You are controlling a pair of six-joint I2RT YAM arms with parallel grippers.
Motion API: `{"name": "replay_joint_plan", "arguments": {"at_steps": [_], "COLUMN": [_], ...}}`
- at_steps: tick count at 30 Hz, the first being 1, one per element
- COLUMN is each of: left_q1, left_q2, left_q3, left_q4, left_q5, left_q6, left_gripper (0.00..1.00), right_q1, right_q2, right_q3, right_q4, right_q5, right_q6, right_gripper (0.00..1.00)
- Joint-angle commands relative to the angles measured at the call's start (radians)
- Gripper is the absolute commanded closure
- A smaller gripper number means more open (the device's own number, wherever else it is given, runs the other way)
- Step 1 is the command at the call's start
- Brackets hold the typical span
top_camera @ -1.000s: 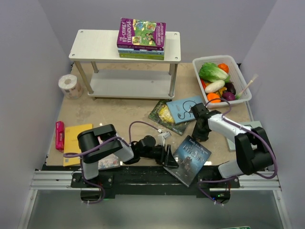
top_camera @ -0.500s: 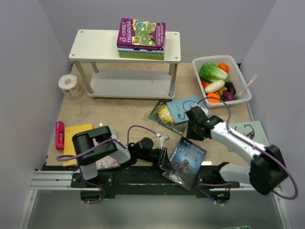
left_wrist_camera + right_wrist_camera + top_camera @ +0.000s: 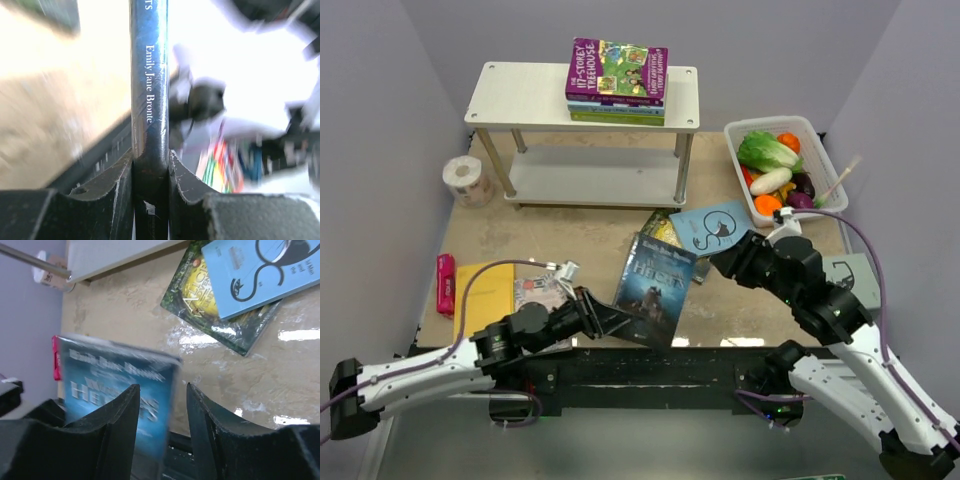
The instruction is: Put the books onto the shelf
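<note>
My left gripper is shut on the lower edge of a dark blue book, which it holds tilted up above the table. In the left wrist view the book's spine runs straight up from between the shut jaws of the left gripper. My right gripper hangs open just right of that book with nothing in it; the right wrist view shows the right gripper with the blue cover beyond it. The shelf at the back carries a stack of books. A light-blue book overlaps a green one.
A yellow book and a floral book lie at the near left, beside a pink marker. A grey-green book lies under the right arm. A toilet roll stands left of the shelf. The vegetable basket sits back right.
The left gripper closed on the dark blue book's edge and carried it left and up off the table's near edge. The right gripper opened and drew back from the book.
</note>
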Motion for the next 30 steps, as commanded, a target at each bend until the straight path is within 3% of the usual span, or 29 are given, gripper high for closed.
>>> {"name": "replay_joint_plan", "arguments": {"at_steps": [1,4,5,7,8,11,22,30], "left_q1": [0.007,0.007,0.007,0.007,0.007,0.007,0.009,0.009], "left_q2": [-0.225,-0.277,-0.280,-0.259,-0.234,-0.207,-0.151,-0.061], "left_q3": [0.108,0.112,0.114,0.135,0.143,0.163,0.131,0.126], "left_q4": [-0.212,-0.194,-0.181,-0.165,-0.156,-0.133,0.160,0.304], "left_q5": [-0.420,-0.464,-0.463,-0.457,-0.449,-0.438,-0.645,-0.616], "left_q6": [0.005,-0.002,-0.003,-0.011,-0.009,-0.008,0.049,0.028], "left_gripper": [1.00,1.00,1.00,1.00,1.00,1.00,1.00,1.00], "right_q1": [0.003,0.001,0.001,0.003,0.003,0.003,0.001,0.006], "right_q2": [0.013,0.016,0.009,-0.007,-0.031,-0.065,0.108,0.415], "right_q3": [-0.101,-0.248,-0.343,-0.488,-0.530,-0.623,-0.664,-0.683], "right_q4": [0.154,0.394,0.569,0.777,0.976,1.186,1.341,1.806], "right_q5": [-0.175,-0.387,-0.483,-0.539,-0.553,-0.533,-0.570,-0.623], "right_q6": [0.029,0.104,0.181,0.276,0.368,0.443,0.404,0.536], "right_gripper": [0.53,0.44,0.40,0.36,0.35,0.29,0.24,0.23]}}
